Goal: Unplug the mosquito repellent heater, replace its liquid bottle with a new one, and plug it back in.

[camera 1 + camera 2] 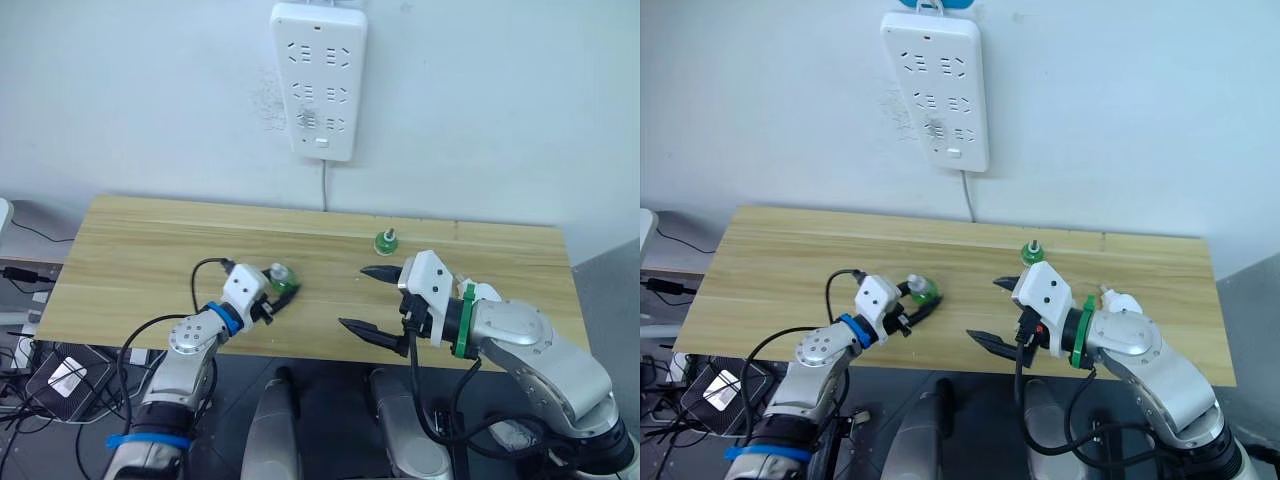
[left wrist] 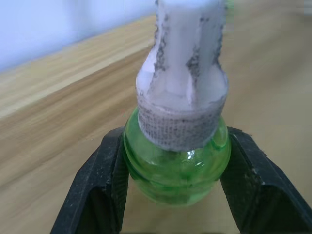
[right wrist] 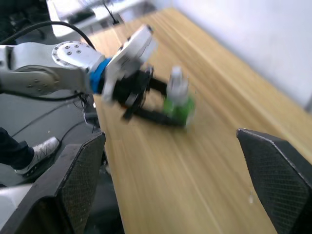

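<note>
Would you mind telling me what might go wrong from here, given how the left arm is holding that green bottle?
1. The left gripper pinches the green bottle on its rounded body, so it could slip or twist out.
2. A second green bottle stands upright close to the right gripper, whose jaws are wide open; a careless move could topple it.
3. The two bottles look alike, so old and new might be confused.
</note>
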Controlling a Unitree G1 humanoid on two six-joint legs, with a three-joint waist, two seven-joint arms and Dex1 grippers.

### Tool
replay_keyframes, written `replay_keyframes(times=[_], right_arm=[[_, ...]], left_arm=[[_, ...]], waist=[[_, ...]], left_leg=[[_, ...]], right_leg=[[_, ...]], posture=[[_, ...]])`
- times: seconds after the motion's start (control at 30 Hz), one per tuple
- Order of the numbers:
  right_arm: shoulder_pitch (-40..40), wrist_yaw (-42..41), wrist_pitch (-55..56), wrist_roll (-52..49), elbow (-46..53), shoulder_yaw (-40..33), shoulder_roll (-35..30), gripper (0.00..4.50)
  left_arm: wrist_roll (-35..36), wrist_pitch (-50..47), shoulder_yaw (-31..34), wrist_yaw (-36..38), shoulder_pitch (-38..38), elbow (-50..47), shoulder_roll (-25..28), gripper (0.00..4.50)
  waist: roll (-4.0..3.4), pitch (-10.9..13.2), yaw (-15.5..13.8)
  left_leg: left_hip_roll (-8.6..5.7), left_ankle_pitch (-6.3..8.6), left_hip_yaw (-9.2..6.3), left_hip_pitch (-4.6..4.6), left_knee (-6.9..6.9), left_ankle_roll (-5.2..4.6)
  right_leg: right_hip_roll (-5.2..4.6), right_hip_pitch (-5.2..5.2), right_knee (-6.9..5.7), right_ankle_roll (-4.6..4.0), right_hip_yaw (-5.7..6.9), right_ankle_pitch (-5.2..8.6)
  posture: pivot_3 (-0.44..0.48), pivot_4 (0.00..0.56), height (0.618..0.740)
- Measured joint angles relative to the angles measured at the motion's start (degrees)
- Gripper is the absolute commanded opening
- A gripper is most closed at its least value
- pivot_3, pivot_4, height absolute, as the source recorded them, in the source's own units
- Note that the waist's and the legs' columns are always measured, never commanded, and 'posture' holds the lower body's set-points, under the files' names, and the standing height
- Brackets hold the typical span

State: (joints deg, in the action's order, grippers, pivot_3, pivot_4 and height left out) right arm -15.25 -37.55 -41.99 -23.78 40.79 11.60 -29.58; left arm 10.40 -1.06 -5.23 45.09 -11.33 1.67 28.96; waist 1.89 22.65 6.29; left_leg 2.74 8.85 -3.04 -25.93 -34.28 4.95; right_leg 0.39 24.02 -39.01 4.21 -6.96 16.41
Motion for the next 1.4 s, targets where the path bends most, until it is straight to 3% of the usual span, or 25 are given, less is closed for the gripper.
replay_keyframes(times=[0.23,0.63,0.73,1.0,1.23,1.4], right_arm=[[-2.77,-1.49,-2.35,-4.48,-1.00,0.32,0.76,4.50],[-8.18,4.09,-0.16,0.32,-8.67,3.38,6.60,4.50],[-8.53,4.35,1.39,1.83,-9.77,4.31,7.58,3.86],[-8.43,3.26,4.16,4.30,-10.76,5.65,7.26,1.07],[-8.28,2.66,5.35,4.66,-11.42,5.57,7.35,1.08],[-8.29,2.54,6.35,4.61,-11.89,5.31,7.37,1.08]], left_arm=[[7.66,-18.33,-3.82,9.56,-7.46,-11.64,4.16,2.25],[9.98,-25.04,-5.74,16.09,-14.80,-13.03,5.18,2.25],[9.98,-25.16,-5.74,16.60,-15.44,-13.03,4.98,2.25],[9.96,-25.71,-5.71,16.83,-15.43,-12.58,4.72,2.25],[10.07,-24.51,-5.44,16.75,-15.32,-11.18,3.62,2.25],[9.92,-22.37,-5.36,16.94,-15.38,-6.81,2.83,3.87]], waist=[[0.63,-1.21,0.39],[0.66,-2.77,1.34],[0.66,-3.03,1.49],[0.66,-3.77,1.60],[0.67,-4.52,1.59],[0.68,-4.76,1.62]], left_leg=[[-0.04,0.00,-0.01,-0.17,0.00,-0.03],[-0.04,0.00,-0.16,-0.19,0.08,-0.03],[-0.04,0.00,-0.18,-0.20,0.07,-0.03],[-0.04,0.00,-0.23,-0.19,-0.01,-0.03],[-0.04,0.00,-0.26,-0.19,-0.14,-0.04],[-0.05,0.00,-0.29,-0.17,-0.44,-0.05]], right_leg=[[-0.03,0.11,0.05,0.00,0.08,-0.01],[-0.02,0.12,0.00,-0.05,0.24,-0.04],[-0.02,0.11,-0.01,-0.11,0.26,-0.07],[-0.02,0.07,-0.07,-0.32,0.31,-0.20],[-0.01,0.03,-0.15,-0.33,0.33,-0.21],[0.01,0.04,-0.53,-0.33,0.33,-0.21]], posture=[[-0.205,0.262,0.740],[-0.203,0.236,0.740],[-0.201,0.232,0.740],[-0.194,0.230,0.740],[-0.197,0.227,0.740],[-0.203,0.225,0.740]])
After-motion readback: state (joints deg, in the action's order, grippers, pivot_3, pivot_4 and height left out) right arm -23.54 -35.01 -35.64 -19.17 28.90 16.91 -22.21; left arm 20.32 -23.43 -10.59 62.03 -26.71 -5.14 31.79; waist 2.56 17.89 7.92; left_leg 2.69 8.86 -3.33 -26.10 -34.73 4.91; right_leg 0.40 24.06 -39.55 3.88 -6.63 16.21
